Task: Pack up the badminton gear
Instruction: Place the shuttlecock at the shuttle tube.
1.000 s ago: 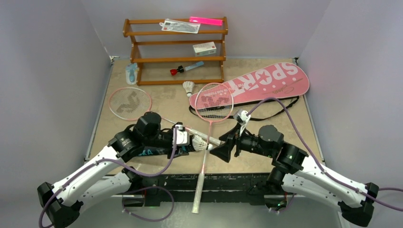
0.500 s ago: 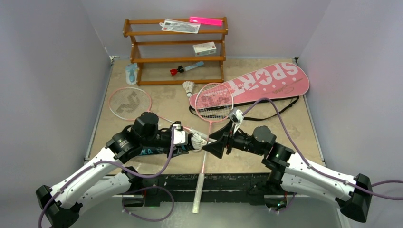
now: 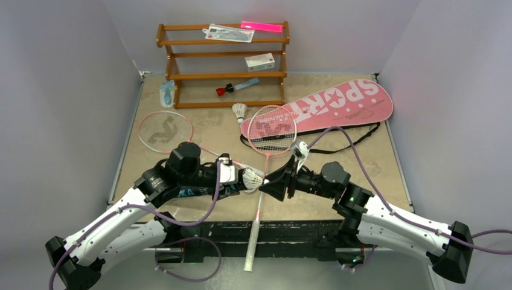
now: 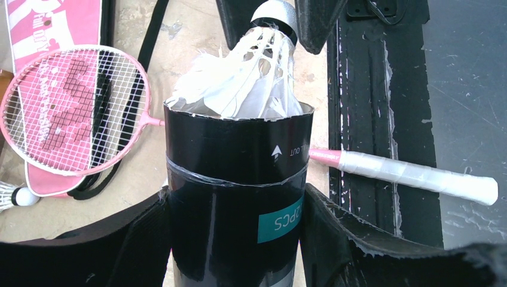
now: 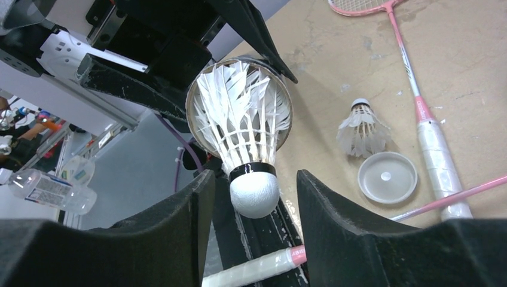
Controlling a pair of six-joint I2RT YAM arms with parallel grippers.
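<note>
Because the shuttlecock (image 5: 245, 128) is only partly seated, feathers first, in the mouth of the black tube (image 4: 239, 137), most of the risk is judged to lie in the push. The tube is clamped near its open end by the left gripper (image 4: 236, 197) and held roughly level above the near edge of the worktop (image 3: 374, 163). The right gripper (image 5: 252, 179) is set with one finger either side of the white cork, a narrow gap showing on each side, so nothing is gripped by it. If the cork is pressed off the tube's line, the feathers could be bent or split against the rim. If contact is lost, the shuttlecock might drop out onto the racket handle (image 4: 412, 176) below. Another shuttlecock (image 5: 362, 131) and a clear lid (image 5: 387, 177) lie loose on the worktop, and a third shuttlecock (image 3: 240, 111) is seen by the pink bag (image 3: 338, 106), on which one racket head (image 3: 273, 130) rests. The worktop is beige, mottled and scuffed, with a black strip along its near edge. It is closed in by plain grey walls, and a wooden rack (image 3: 223, 75) stands at the back.
</note>
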